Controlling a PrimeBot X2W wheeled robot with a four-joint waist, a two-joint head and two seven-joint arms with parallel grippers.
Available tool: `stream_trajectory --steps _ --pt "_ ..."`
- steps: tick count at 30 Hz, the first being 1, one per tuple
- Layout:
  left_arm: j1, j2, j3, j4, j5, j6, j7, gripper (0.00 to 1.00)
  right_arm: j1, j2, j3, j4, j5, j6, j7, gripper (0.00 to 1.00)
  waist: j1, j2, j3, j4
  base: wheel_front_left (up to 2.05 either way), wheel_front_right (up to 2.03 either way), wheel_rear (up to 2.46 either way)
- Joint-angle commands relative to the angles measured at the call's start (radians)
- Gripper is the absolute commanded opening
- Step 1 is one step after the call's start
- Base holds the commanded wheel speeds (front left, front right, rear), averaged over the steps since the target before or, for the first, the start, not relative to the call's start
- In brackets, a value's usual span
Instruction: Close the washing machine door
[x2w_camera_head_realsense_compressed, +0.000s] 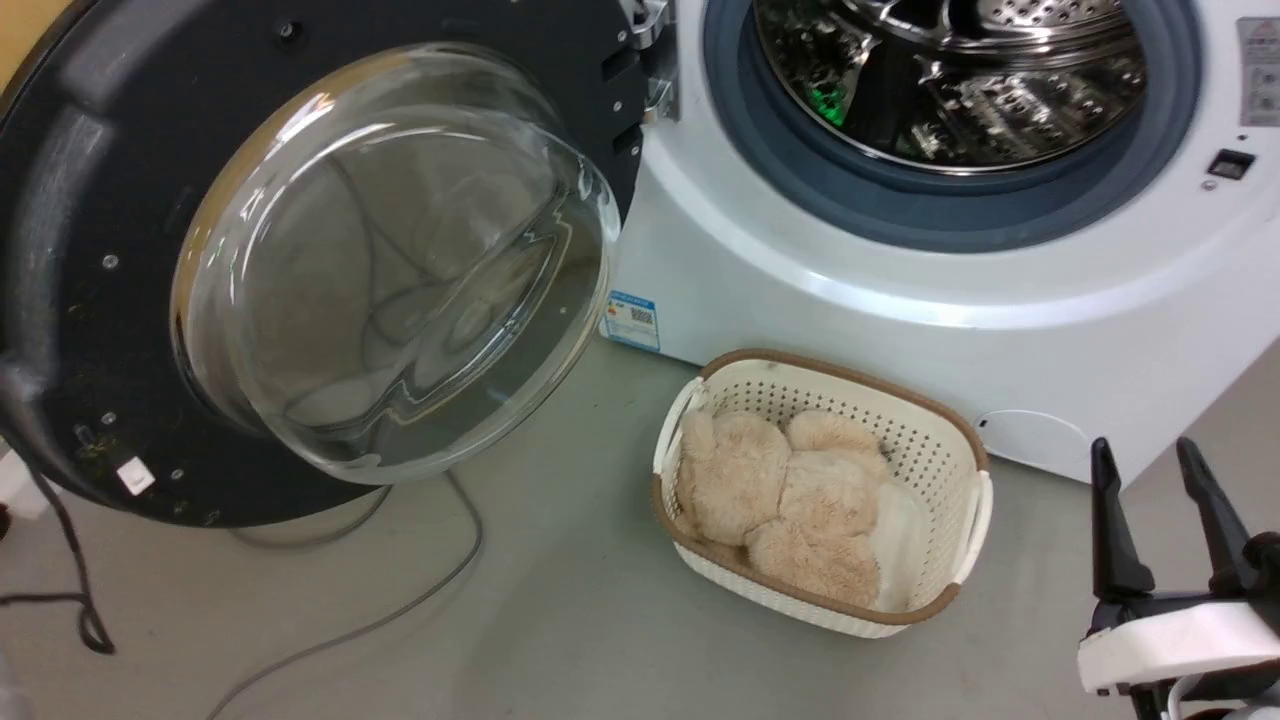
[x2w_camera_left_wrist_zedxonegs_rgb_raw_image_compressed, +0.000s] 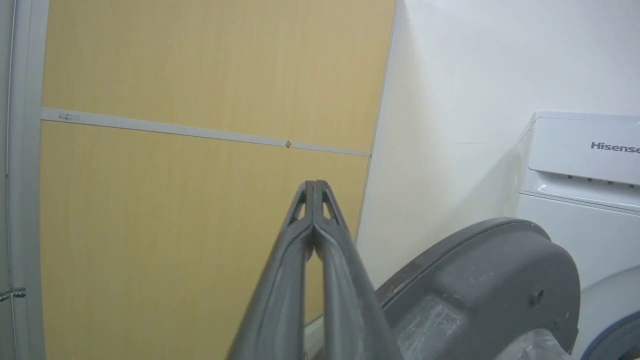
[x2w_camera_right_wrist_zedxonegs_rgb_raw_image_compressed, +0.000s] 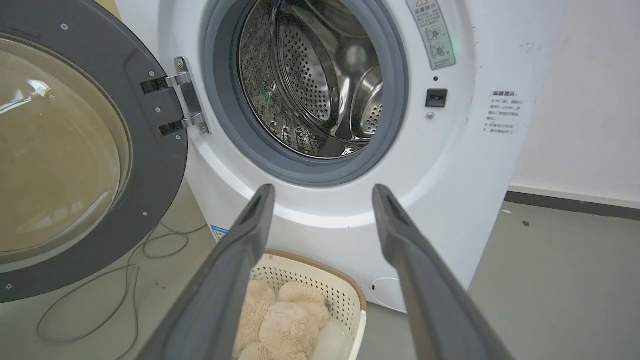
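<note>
The basket (x2w_camera_head_realsense_compressed: 905, 440) sits before the washing machine (x2w_camera_head_realsense_compressed: 850, 330), right of the door (x2w_camera_head_realsense_compressed: 90, 250).

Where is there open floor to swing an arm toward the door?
Bare floor runs between the washing machine door and the basket, and in front of the basket. More lies right of the washing machine, toward the wall. Crowded: cables under the door; the basket close to the machine front.

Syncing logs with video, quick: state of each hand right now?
Left hand: closed, holding nothing.
Right hand: open, holding nothing.
</note>
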Motion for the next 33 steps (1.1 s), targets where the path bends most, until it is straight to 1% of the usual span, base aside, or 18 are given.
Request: stream_trajectory --steps 1,4,6,10,12,15,20,22,25,30,32,33 --pt "-0.045 0.024 0.021 0.042 -0.037 -0.01 0.014 0.0 -0.021 0.003 -0.009 0.002 0.011 0.001 -0.011 1.0 0.0 0.0 0.013 0.012 0.0 0.0 0.0" --pt "-0.098 0.049 0.051 0.136 -0.105 -0.015 0.056 0.0 -0.03 0.004 -0.014 0.003 0.009 0.001 -0.017 1.0 0.0 0.0 0.028 0.02 0.0 0.0 0.0" --pt "-0.128 0.076 0.066 0.198 -0.139 -0.018 0.088 0.0 -0.036 0.004 -0.017 0.003 0.007 0.001 -0.021 1.0 0.0 0.0 0.039 0.022 0.0 0.0 0.0" --pt "-0.171 0.139 0.06 0.3 -0.177 -0.028 0.15 0.0 -0.047 0.004 -0.028 0.002 0.002 0.001 -0.029 1.0 0.0 0.0 0.063 0.027 0.0 0.0 0.0" --pt "-0.195 0.157 0.05 0.348 -0.21 -0.033 0.203 0.0 -0.052 0.004 -0.035 0.001 -0.002 0.001 -0.034 1.0 0.0 0.0 0.075 0.032 0.0 0.0 0.0" --pt "-0.223 0.179 0.027 0.415 -0.266 -0.039 0.31 0.0 -0.058 0.004 -0.042 0.001 -0.004 0.001 -0.04 1.0 0.0 0.0 0.091 0.039 0.0 0.0 0.0" --pt "-0.248 0.219 0.023 0.502 -0.361 -0.046 0.458 0.0 -0.073 0.004 -0.049 0.002 -0.003 0.001 -0.05 1.0 0.0 0.0 0.115 0.046 0.0 0.0 0.0" --pt "-0.25 0.227 0.017 0.52 -0.4 -0.048 0.51 0.0 -0.076 0.004 -0.055 0.0 -0.004 0.001 -0.055 1.0 0.0 0.0 0.122 0.053 0.0 0.0 0.0" --pt "-0.247 0.222 -0.005 0.525 -0.471 -0.052 0.583 0.0 -0.076 0.004 -0.065 0.002 -0.007 0.001 -0.061 1.0 -0.0001 0.0 0.131 0.068 0.0 0.0 0.0" --pt "-0.202 0.232 -0.067 0.499 -0.578 -0.057 0.687 0.0 -0.089 0.005 -0.065 0.008 -0.001 0.001 -0.071 1.0 -0.0001 0.0 0.14 0.082 0.0 0.0 0.0" --pt "-0.182 0.23 -0.087 0.484 -0.642 -0.059 0.743 0.0 -0.093 0.005 -0.059 0.01 0.0 0.001 -0.075 1.0 -0.0001 0.0 0.142 0.084 0.0 0.0 0.0" --pt "-0.169 0.239 -0.099 0.472 -0.663 -0.06 0.762 0.0 -0.095 0.005 -0.058 0.011 0.0 0.001 -0.077 1.0 -0.0001 0.0 0.143 0.087 0.0 0.0 0.0"
